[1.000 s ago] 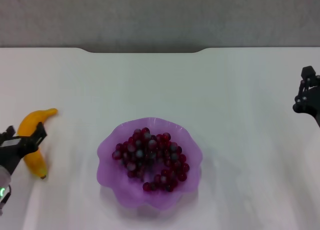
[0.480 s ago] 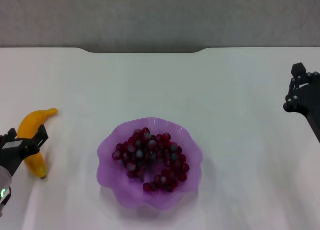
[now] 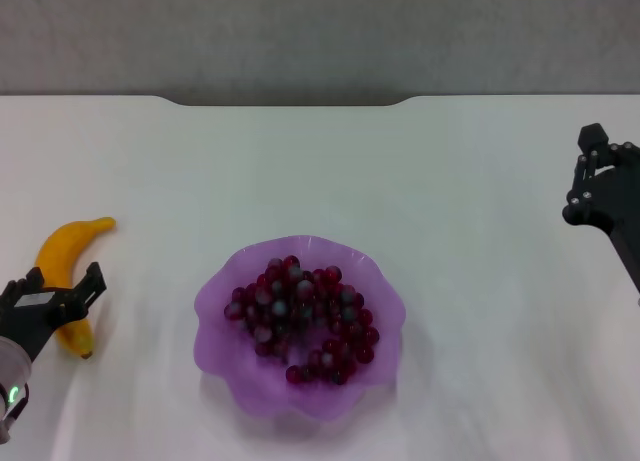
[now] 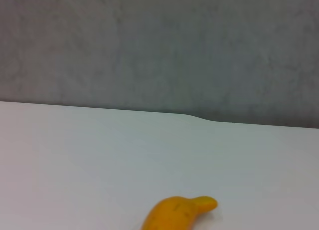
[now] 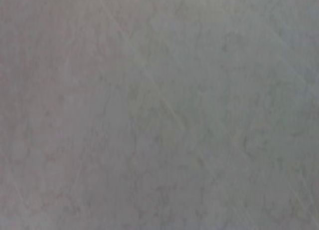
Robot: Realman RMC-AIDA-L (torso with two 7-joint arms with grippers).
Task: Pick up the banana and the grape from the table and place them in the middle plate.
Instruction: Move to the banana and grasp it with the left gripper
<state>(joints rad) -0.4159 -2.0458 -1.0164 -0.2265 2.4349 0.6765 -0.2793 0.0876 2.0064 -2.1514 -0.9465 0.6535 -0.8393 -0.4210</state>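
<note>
The yellow-orange banana [image 3: 62,253] lies on the white table [image 3: 470,301] at the far left. Its end also shows in the left wrist view [image 4: 177,215]. My left gripper [image 3: 62,283] is open and straddles the near half of the banana, one finger on each side, holding nothing. The bunch of dark red-purple grapes [image 3: 303,316] lies inside the translucent purple middle plate [image 3: 262,396] at the table's centre. My right gripper [image 3: 592,179] hangs above the table at the far right, well away from the plate.
The table's far edge has a notch [image 3: 290,101] with a grey wall behind it. The right wrist view shows only a plain grey surface.
My left gripper has barely moved at the banana, which has not moved. My right gripper has shifted a little to the left, inward over the table.
</note>
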